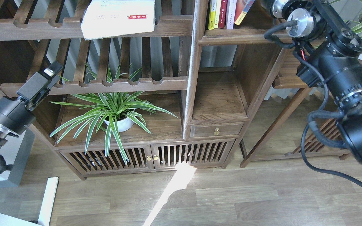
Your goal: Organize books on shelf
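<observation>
Books (228,14) stand upright in the shelf (236,35) at top centre, spines facing out, far nearer the right arm, whose fingers are out of view above; the left gripper (49,75), state unclear, hangs well left.

Our left arm (6,114) comes in low from the left edge, its gripper (42,82) angled up and right, fingers pressed together. Our right arm (341,75) rises steeply along the right side, wrist at the top edge, gripper out of frame.
</observation>
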Tool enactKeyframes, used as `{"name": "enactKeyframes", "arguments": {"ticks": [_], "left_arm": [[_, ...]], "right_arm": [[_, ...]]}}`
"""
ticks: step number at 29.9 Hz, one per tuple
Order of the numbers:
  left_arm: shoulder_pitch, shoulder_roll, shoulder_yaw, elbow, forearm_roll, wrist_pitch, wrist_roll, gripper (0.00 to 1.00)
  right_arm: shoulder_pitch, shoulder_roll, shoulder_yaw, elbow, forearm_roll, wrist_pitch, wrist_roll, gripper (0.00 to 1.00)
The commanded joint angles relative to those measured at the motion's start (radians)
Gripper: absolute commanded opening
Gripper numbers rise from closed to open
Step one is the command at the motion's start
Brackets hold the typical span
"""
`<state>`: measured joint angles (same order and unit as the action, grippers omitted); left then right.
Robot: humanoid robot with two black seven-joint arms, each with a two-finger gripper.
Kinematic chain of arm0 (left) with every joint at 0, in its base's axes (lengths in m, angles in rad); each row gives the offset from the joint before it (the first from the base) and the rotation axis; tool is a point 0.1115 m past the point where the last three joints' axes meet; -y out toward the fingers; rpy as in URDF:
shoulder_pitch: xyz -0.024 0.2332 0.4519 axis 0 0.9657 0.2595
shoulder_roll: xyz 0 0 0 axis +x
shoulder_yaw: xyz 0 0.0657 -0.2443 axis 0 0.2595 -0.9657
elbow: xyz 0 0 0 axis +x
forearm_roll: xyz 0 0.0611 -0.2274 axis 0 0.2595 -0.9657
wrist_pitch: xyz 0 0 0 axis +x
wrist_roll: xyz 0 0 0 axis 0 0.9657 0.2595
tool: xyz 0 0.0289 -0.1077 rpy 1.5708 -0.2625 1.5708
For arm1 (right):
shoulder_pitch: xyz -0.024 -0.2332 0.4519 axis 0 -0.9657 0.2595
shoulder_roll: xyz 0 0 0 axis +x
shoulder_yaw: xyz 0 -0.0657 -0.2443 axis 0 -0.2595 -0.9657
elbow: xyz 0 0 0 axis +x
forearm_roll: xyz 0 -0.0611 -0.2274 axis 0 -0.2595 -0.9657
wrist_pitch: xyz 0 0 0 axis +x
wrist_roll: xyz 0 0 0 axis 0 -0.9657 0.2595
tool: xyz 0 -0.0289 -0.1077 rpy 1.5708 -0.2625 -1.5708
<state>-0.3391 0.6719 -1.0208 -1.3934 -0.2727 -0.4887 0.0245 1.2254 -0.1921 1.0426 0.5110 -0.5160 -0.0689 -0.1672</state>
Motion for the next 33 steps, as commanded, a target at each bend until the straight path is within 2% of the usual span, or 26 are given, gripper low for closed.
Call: {"name": "enactKeyframes", "arguments": {"ticks": [1, 3, 10, 33], "left_arm": [[0.0, 0.0, 0.001, 0.001, 0.0, 0.0, 0.0, 0.98], [0.002, 0.0, 0.001, 0.002, 0.0, 0.0, -0.002, 0.98], [0.003, 0.0, 0.002, 0.002, 0.0, 0.0, -0.002, 0.98], [0.0, -0.021, 0.005, 0.002, 0.001, 0.0, 0.009, 0.98]], "right_arm": [[0.0, 0.007, 0.001, 0.0, 0.002, 0.0, -0.002, 0.2], [0.002, 0.007, -0.001, 0.004, 0.005, 0.0, -0.011, 0.26], [0.003, 0.007, -0.006, 0.01, 0.005, 0.0, -0.017, 0.35], [0.043, -0.044, 0.001, 0.106, 0.008, -0.014, -0.028, 0.38]]}}
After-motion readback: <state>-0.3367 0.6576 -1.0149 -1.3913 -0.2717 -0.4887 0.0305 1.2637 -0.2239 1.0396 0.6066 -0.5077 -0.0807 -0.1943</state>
